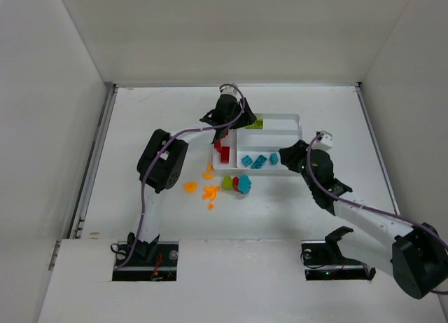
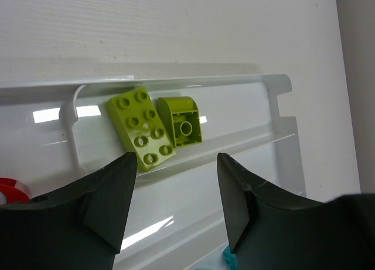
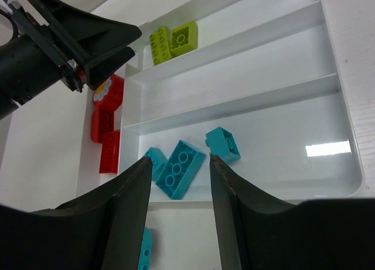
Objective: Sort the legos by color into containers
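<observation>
Currently L gripper point(image 2: 174, 194) & R gripper point(image 3: 177, 205): jaws apart, empty. Risk: retracting low, tips snag tray point(image 2: 234, 100) wall, spilling sorted lime legos point(image 2: 143, 132).

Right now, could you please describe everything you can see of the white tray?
The white tray is a glossy, rectangular plastic piece lying flat on the table. Raised walls split it into one narrow end section and three long ones. The narrow section holds red bricks, the farthest long one two lime green bricks, the middle one is bare, and the nearest has three teal bricks. Only the table and these bricks visibly touch it.
</observation>
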Robot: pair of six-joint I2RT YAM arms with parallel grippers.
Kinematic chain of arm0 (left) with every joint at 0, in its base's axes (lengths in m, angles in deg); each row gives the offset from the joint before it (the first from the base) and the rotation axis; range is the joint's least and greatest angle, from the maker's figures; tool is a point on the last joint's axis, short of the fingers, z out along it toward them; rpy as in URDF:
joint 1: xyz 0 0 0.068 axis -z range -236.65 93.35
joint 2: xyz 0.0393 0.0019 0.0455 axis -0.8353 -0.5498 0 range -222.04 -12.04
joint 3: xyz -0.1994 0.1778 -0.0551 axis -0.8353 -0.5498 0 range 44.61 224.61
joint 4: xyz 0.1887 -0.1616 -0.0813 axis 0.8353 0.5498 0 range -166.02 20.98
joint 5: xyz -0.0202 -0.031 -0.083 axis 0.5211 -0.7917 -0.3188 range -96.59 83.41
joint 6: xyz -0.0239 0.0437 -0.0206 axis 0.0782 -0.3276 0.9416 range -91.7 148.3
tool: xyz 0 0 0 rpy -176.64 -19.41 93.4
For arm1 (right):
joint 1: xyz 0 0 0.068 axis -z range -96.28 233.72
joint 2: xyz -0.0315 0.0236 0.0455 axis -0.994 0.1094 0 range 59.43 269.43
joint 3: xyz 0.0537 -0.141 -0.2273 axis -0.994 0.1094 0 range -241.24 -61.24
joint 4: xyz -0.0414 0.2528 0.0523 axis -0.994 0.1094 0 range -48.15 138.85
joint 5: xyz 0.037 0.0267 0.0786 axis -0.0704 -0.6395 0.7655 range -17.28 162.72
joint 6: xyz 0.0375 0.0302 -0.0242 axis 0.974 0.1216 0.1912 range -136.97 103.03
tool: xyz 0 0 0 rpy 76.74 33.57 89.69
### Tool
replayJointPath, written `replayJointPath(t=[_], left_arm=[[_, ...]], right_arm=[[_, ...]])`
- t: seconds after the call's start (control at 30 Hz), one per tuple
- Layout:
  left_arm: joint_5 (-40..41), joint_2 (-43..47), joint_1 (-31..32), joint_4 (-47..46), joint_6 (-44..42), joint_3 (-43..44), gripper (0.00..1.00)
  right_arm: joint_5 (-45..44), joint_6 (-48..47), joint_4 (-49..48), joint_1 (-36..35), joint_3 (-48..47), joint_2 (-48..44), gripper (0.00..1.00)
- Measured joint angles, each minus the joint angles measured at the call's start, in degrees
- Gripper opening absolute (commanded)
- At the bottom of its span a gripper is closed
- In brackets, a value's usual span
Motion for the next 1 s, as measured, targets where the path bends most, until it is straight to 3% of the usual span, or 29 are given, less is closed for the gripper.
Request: replayJointPath(t=[0.27,0.37,0.43,0.53,0.8,0.93,1.0], left_arm=[[0.72,6.71,-0.22,-0.66,-0.76,-6.21,0.52],[1.11,14.67,-0.2,-1.68,-1.07,-12.37,0.35],[1.27,21.14,-0.11,-3.19,-1.51,-17.03,0.26],[1.66,31.17,0.26,-5.9,-2.1,-24.9,0.24],[11.1,47.45,5.2,-4.44,-2.03,-43.76,0.3],[13.84,50.99,9.11,-1.25,-1.22,-47.84,0.12],[14.64,52.54,10.86,-0.79,-0.9,-48.81,0.07]], right_arm=[[0.61,-1.07,-0.48,-3.08,-0.24,1.99,0.36],[1.77,-1.53,-0.46,-6.14,-0.92,3.63,0.44],[2.75,-1.29,-0.48,-8.55,-1.11,4.15,0.63],[4.17,-0.59,-0.33,-12.52,-1.11,4.42,0.78],[9.49,4.46,-0.5,-14.38,0.0,6.8,0.82],[12.55,6.6,-0.76,-14.16,0.7,10.54,0.86],[13.44,7.52,-1.03,-14.16,1.27,11.47,0.87]])
